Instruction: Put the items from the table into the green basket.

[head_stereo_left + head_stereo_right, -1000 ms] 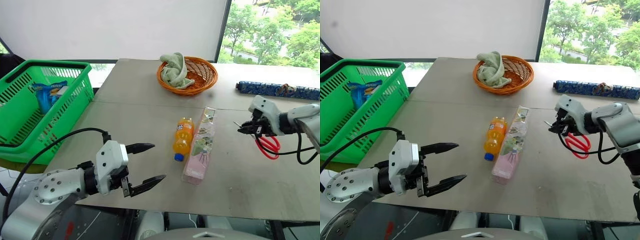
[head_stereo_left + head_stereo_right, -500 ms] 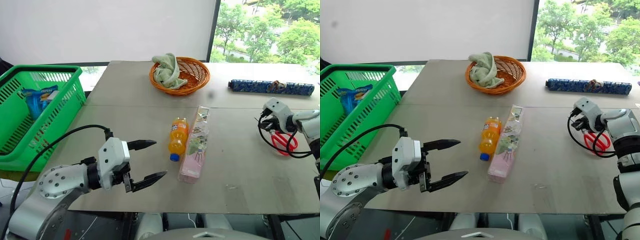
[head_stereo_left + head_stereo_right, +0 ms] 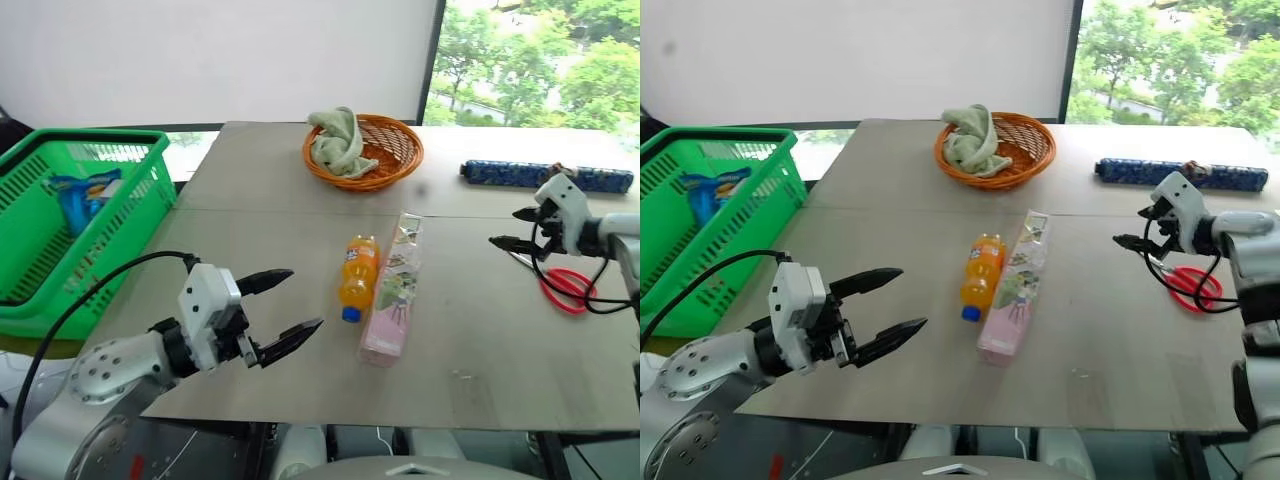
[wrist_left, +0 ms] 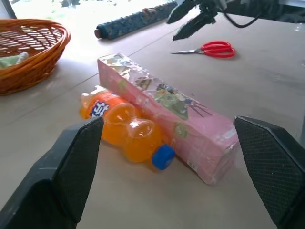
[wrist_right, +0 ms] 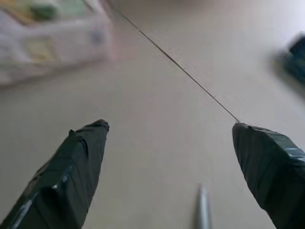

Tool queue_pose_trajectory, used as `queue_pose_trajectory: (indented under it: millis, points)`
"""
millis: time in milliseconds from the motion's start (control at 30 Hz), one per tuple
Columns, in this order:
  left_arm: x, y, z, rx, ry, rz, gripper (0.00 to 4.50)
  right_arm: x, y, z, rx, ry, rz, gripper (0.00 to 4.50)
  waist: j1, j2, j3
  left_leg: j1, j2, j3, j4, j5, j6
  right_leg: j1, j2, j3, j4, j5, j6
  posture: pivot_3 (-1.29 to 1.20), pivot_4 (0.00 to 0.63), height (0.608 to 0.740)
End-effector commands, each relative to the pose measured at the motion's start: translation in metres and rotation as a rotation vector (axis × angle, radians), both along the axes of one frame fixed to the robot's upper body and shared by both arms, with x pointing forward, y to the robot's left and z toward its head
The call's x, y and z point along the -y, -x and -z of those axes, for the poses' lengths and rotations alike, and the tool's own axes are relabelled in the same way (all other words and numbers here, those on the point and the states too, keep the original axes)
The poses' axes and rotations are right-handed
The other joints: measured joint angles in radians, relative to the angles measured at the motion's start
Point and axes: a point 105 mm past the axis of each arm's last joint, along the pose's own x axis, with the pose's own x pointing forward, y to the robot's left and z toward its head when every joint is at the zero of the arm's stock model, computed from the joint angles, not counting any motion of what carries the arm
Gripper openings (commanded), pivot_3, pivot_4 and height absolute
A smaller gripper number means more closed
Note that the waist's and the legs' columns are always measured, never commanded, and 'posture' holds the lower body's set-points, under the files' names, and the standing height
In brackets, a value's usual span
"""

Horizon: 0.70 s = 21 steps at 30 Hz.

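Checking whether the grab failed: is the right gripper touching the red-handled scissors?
Apart. In the left wrist view the right gripper, jaws open, hangs above the scissors, which lie flat on the table.

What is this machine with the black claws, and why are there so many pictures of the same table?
It is a robot with two arms. Two pictures come from cameras in its head, two from cameras on its wrists. Each arm ends in a pincer: the left pincer and the right pincer are both open and hold nothing. On the table lie an orange soda bottle, a long pink box touching it, and red scissors. An orange wicker basket holds a cloth. The green basket waits beside the table for the items.
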Motion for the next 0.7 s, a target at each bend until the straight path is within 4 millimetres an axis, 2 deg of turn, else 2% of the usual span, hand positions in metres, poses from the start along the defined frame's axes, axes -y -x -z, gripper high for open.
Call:
queue_pose_trajectory:
  millis: [33,133,267,333,400,467,600,700]
  points:
    - [-0.005,-0.010,0.001,0.003,-0.010,-0.080,4.50,-0.040,0.038,-0.032,0.122,-0.065,-0.199,4.47,0.007,0.000,0.000,0.000,0.000,-0.001,0.000,0.000,0.000,0.000,0.000,0.000,0.000,0.000,0.000,0.01,0.000,0.740]
    - [-0.002,-0.016,0.003,-0.033,-0.003,-0.115,4.50,-0.055,0.065,-0.032,0.133,-0.070,-0.248,4.47,0.013,0.000,0.000,0.001,0.000,-0.001,0.001,-0.002,-0.003,0.002,0.000,-0.001,0.000,-0.002,-0.003,0.00,0.000,0.740]
    - [-0.002,-0.029,0.009,-0.175,-0.007,-0.199,4.50,-0.059,0.087,-0.031,0.126,-0.042,-0.262,4.47,0.012,-0.001,-0.001,0.002,0.000,-0.001,0.005,-0.003,-0.005,0.003,-0.003,-0.003,0.000,-0.001,-0.002,-0.04,0.000,0.740]
    - [0.000,-0.033,0.009,-0.238,-0.003,-0.208,4.50,-0.060,0.093,-0.032,0.125,-0.041,-0.259,4.47,0.011,-0.002,-0.002,0.001,0.000,-0.003,0.008,-0.003,-0.005,0.005,-0.005,-0.004,0.000,-0.001,-0.001,-0.04,0.000,0.740]
    - [0.011,-0.051,0.004,-0.330,0.079,-0.203,4.50,-0.055,0.099,-0.037,0.145,-0.020,-0.251,4.47,0.010,-0.001,-0.002,0.001,0.000,-0.003,0.009,-0.003,-0.005,0.005,-0.006,-0.004,0.000,-0.001,-0.001,-0.09,0.000,0.740]
    - [0.021,-0.067,0.009,-0.476,0.119,-0.204,4.50,-0.053,0.100,-0.045,0.183,-0.009,-0.237,4.47,0.011,-0.001,-0.002,0.001,-0.001,-0.005,0.010,-0.003,-0.004,0.005,-0.003,-0.006,0.000,-0.001,-0.001,-0.11,0.000,0.740]
    - [0.029,-0.098,0.020,-0.628,0.045,-0.295,4.50,-0.057,0.104,-0.064,0.227,-0.041,-0.232,4.47,-0.016,-0.002,-0.003,0.000,-0.002,-0.008,0.012,-0.001,0.000,0.009,0.001,-0.007,0.000,0.000,-0.002,-0.16,0.000,0.740]
    - [0.044,-0.114,0.022,-0.731,0.041,-0.286,4.50,-0.062,0.107,-0.075,0.243,-0.073,-0.230,4.47,-0.032,-0.003,-0.002,-0.001,-0.005,-0.010,0.012,-0.001,0.001,0.009,0.002,-0.007,0.000,0.001,0.001,-0.19,0.000,0.740]
